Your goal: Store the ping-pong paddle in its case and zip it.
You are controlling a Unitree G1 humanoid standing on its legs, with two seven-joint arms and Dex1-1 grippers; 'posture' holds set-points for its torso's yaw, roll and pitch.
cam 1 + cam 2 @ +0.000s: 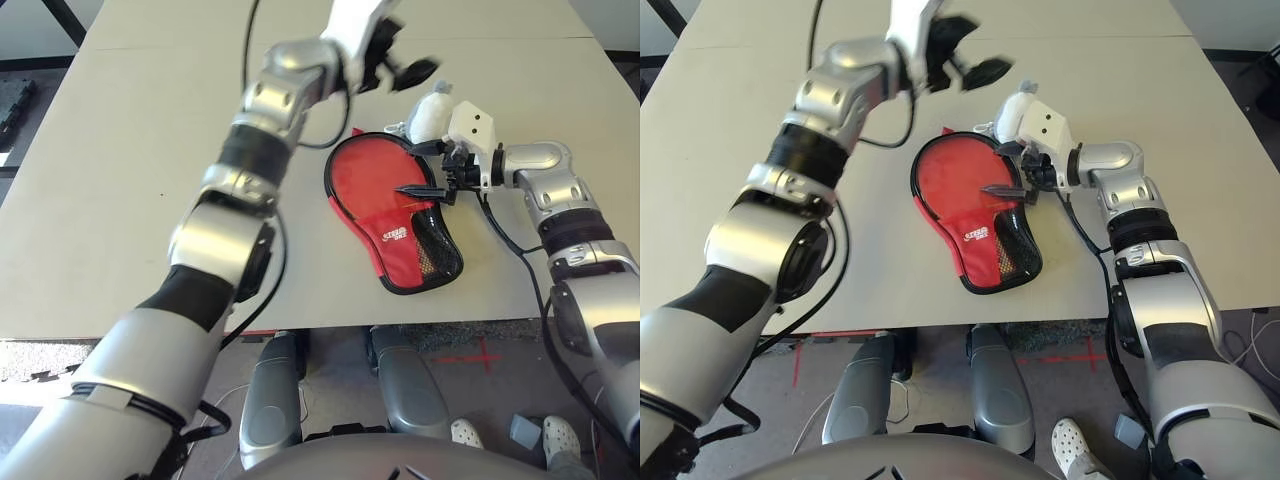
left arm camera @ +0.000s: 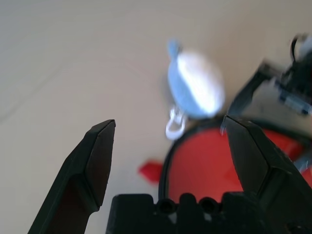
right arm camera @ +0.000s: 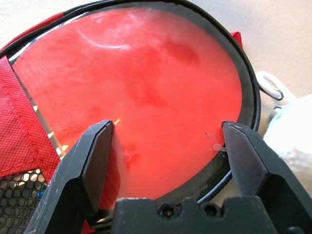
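The one bit of writing I can find is a white logo (image 1: pixel 394 236) printed on the red fabric of the case (image 1: pixel 395 210), on its narrower end toward six o'clock, just left of the black mesh pocket (image 1: pixel 432 252). It looks like a short brand word with a smaller line under it, but the letters are too small for me to read with any certainty.

Red case (image 1: pixel 975 215) flat on the table (image 1: pixel 740 150) — right gripper (image 1: pixel 1012 186) at its edge, white charm (image 1: pixel 1010 118) just beyond; left gripper (image 1: pixel 975 55) raised above, fingers apart.
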